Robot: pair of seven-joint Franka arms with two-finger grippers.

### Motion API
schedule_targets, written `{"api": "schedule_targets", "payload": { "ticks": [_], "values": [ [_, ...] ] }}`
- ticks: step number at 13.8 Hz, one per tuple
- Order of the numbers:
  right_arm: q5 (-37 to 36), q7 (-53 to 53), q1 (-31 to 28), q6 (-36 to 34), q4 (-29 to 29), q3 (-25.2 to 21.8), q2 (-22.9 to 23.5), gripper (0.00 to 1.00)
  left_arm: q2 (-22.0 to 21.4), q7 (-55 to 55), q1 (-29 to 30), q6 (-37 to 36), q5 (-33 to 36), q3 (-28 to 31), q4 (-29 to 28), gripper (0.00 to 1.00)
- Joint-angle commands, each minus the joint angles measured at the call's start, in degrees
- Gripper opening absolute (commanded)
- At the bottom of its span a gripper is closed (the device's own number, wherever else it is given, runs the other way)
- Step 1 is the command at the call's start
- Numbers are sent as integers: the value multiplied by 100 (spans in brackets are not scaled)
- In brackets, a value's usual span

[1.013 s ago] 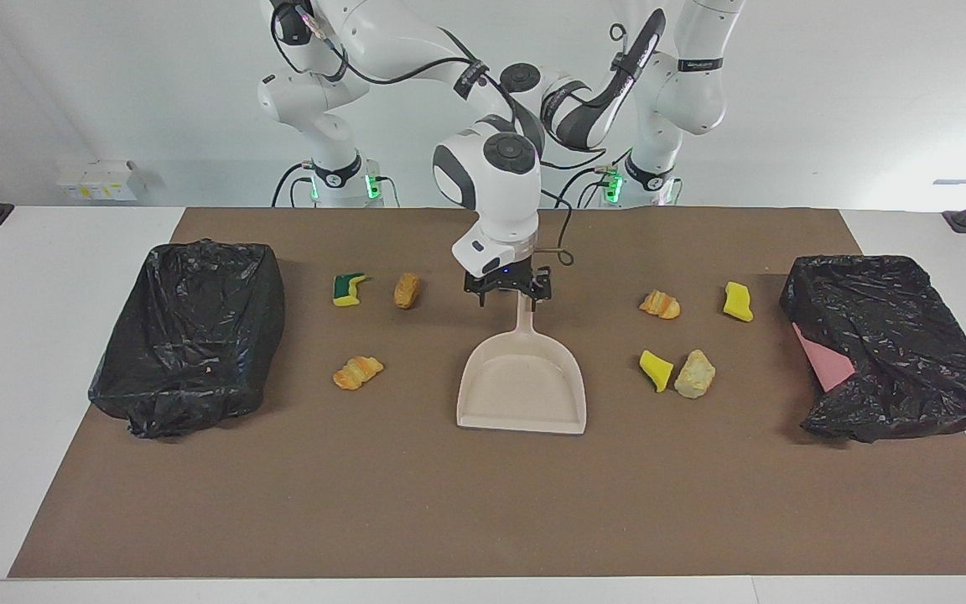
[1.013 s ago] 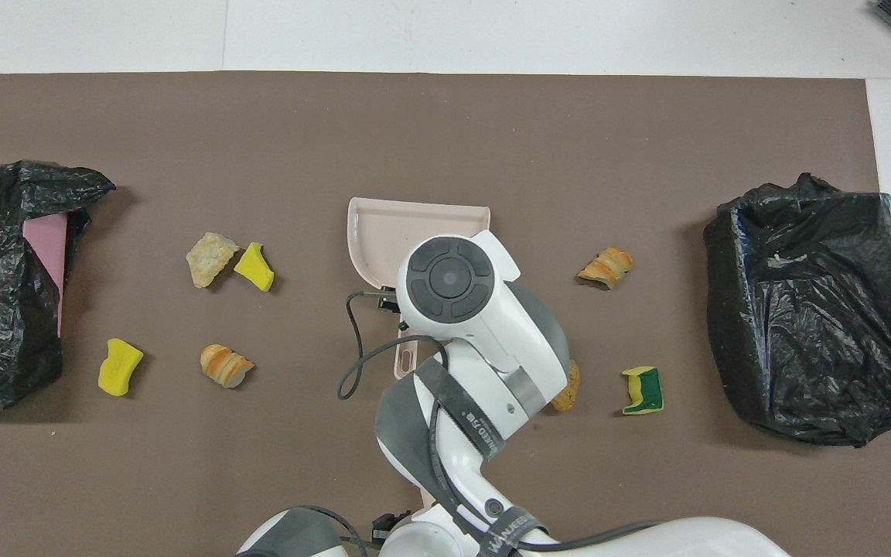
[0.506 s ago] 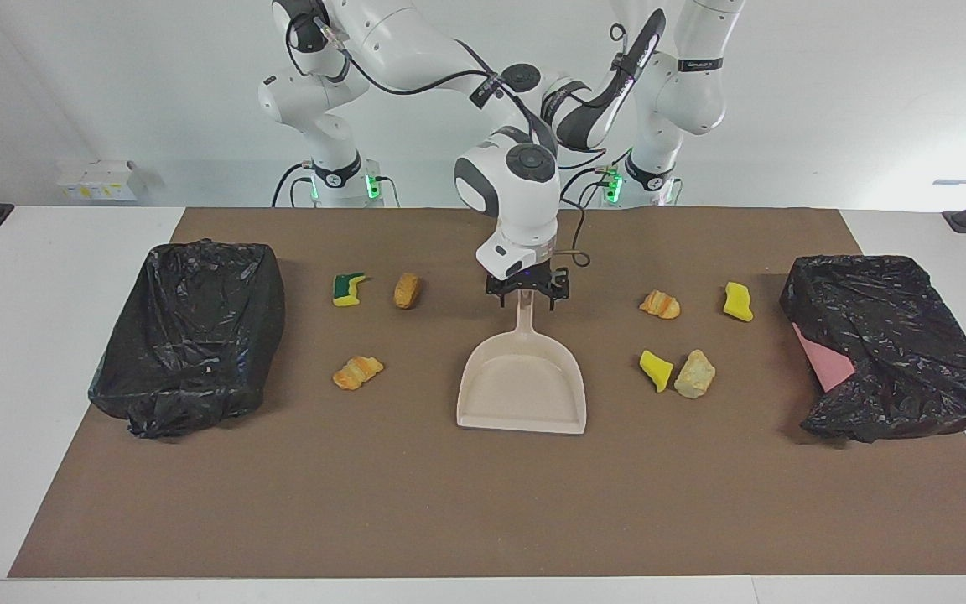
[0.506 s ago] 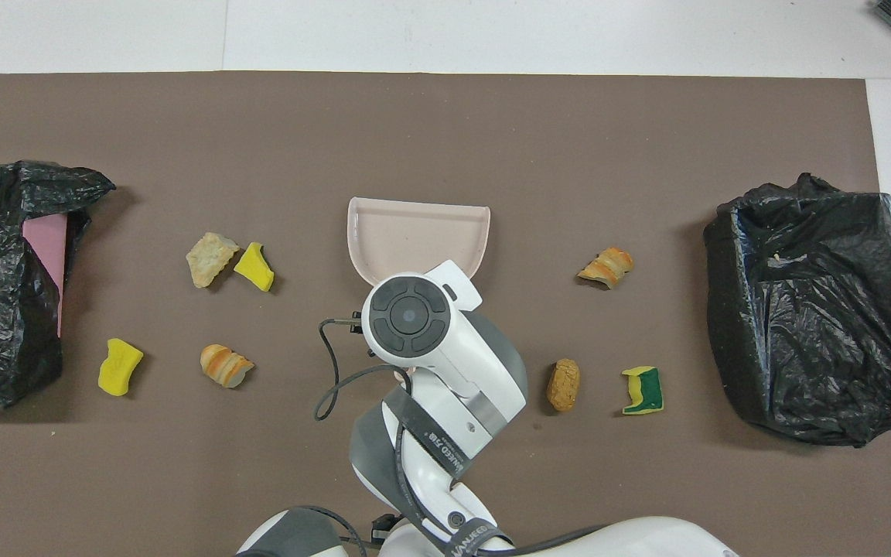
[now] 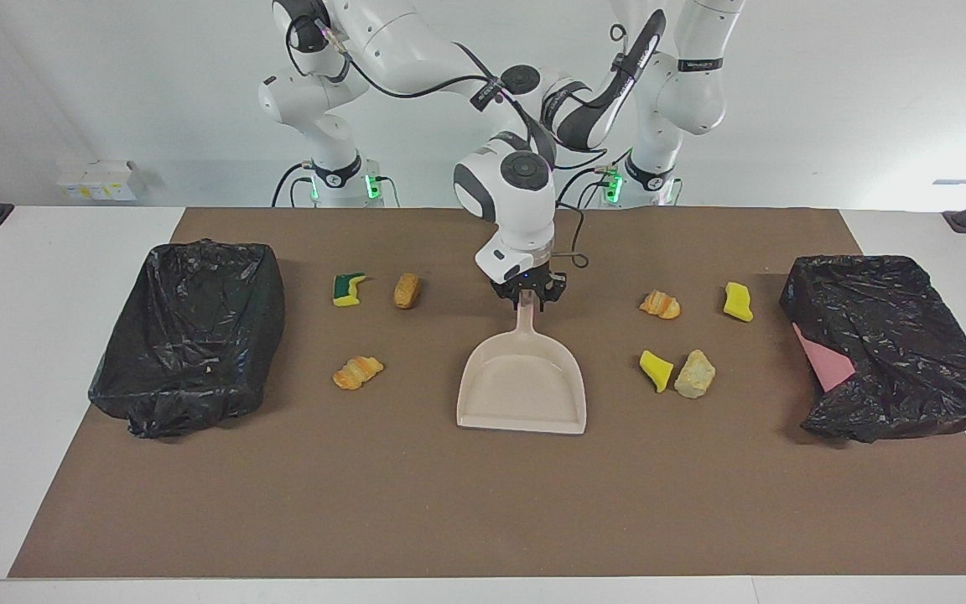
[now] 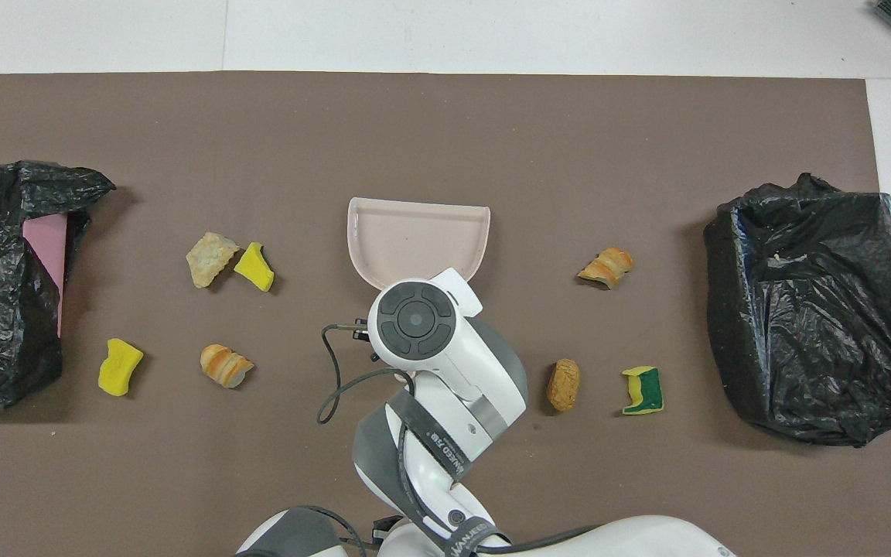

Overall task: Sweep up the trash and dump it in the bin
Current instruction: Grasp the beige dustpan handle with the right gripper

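Observation:
A pale pink dustpan (image 5: pixel 521 386) (image 6: pixel 418 236) lies flat on the brown mat at mid-table, handle toward the robots. My right gripper (image 5: pixel 527 295) is down at the handle's end and closing on it; in the overhead view the arm hides it. Trash lies on both sides. Toward the right arm's end are a green-backed sponge (image 5: pixel 349 289), a brown lump (image 5: pixel 407 289) and a croissant piece (image 5: pixel 357 372). Toward the left arm's end are a croissant piece (image 5: pixel 660 304), two yellow sponges (image 5: pixel 737 302) (image 5: pixel 656 370) and a pale lump (image 5: pixel 694 374). My left arm is folded by its base, its gripper closed, most likely on something hidden from view.
A bin lined with a black bag (image 5: pixel 189 335) (image 6: pixel 813 309) stands at the right arm's end of the mat. Another black-bagged bin (image 5: pixel 894 344) (image 6: pixel 5 286), with pink showing, lies at the left arm's end.
My right gripper has shifted from over the dustpan's neck to the handle's end, turned, come down and begun to close on the handle. Dustpan and trash have not moved.

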Motion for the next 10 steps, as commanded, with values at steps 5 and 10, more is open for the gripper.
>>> {"api": "schedule_targets", "payload": {
  "ticks": [5,10],
  "values": [
    [183,-746,-121,116,-40,37,-69,0,-247,-24,342,-573,-19,108,-127,0],
    [174,-1838,-577,-33,-22,10,-262,0,-677,345,738,-890,-19,117,-451,0]
  ]
}}
